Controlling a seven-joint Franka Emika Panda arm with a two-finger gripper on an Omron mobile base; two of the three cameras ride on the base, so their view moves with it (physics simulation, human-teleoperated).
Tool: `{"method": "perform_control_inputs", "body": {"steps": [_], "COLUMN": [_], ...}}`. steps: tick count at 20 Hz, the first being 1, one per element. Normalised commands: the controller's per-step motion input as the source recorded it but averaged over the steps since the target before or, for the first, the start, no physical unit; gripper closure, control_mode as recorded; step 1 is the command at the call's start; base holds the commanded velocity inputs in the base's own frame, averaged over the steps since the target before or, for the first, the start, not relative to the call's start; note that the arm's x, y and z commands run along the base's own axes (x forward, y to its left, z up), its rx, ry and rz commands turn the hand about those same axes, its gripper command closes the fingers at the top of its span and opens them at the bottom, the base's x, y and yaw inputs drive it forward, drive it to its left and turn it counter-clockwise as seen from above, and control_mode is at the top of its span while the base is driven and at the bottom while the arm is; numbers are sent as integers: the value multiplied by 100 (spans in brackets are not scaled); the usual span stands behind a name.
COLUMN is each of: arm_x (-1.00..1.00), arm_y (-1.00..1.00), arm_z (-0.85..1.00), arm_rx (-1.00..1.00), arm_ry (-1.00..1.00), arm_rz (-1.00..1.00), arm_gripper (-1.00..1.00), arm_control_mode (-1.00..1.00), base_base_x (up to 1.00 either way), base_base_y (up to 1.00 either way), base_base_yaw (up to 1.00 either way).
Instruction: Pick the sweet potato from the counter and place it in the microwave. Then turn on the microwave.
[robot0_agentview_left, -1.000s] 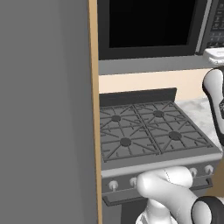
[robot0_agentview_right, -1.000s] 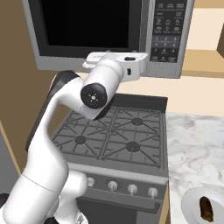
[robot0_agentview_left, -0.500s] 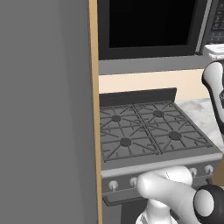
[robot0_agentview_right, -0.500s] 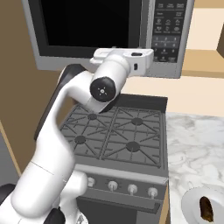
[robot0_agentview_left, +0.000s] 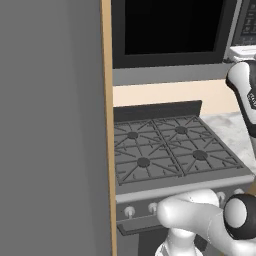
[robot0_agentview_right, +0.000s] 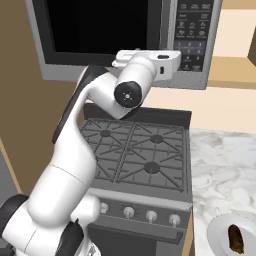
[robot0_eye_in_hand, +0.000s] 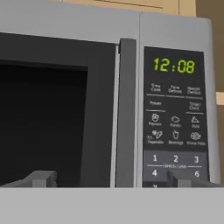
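The sweet potato (robot0_agentview_right: 235, 239), a small brown lump, lies on a white plate (robot0_agentview_right: 218, 234) on the marbled counter (robot0_agentview_right: 220, 165) at the lower right, far below my hand. The microwave (robot0_agentview_right: 125, 35) hangs above the stove with its dark glass door closed. My hand (robot0_agentview_right: 152, 59) is raised in front of its lower right part. In the hand view my gripper (robot0_eye_in_hand: 113, 179) is open with nothing between the fingertips (robot0_eye_in_hand: 41, 178), facing the grey door handle (robot0_eye_in_hand: 127, 113) and the button panel (robot0_eye_in_hand: 175, 131), whose display reads 12:08. The microwave (robot0_agentview_left: 170, 30) and counter (robot0_agentview_left: 240, 125) also show from the left.
A dark grated gas stove (robot0_agentview_right: 137, 155) with front knobs (robot0_agentview_right: 150, 216) lies under the microwave, also seen as the stove (robot0_agentview_left: 170, 150). A tall grey cabinet side (robot0_agentview_left: 50, 125) with a wooden edge walls off the left. Tan wall runs behind the counter.
The arm has swung the hand to the right and slightly up along the microwave's front, closer to the button panel. The sweet potato and plate have not moved.
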Motion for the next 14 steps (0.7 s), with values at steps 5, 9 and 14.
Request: {"method": "perform_control_inputs", "body": {"steps": [5,9,14], "arm_x": [40,29,22], "arm_y": [-18,-22,-21], "arm_z": [7,6,5], "arm_rx": [0,0,1], "arm_ry": [0,0,0], "arm_rz": [0,0,2], "arm_gripper": [-100,-100,-100], "arm_control_mode": [-100,-100,-100], "base_base_x": [0,0,0], "base_base_y": [0,0,0], "base_base_yaw": [0,0,0]}}
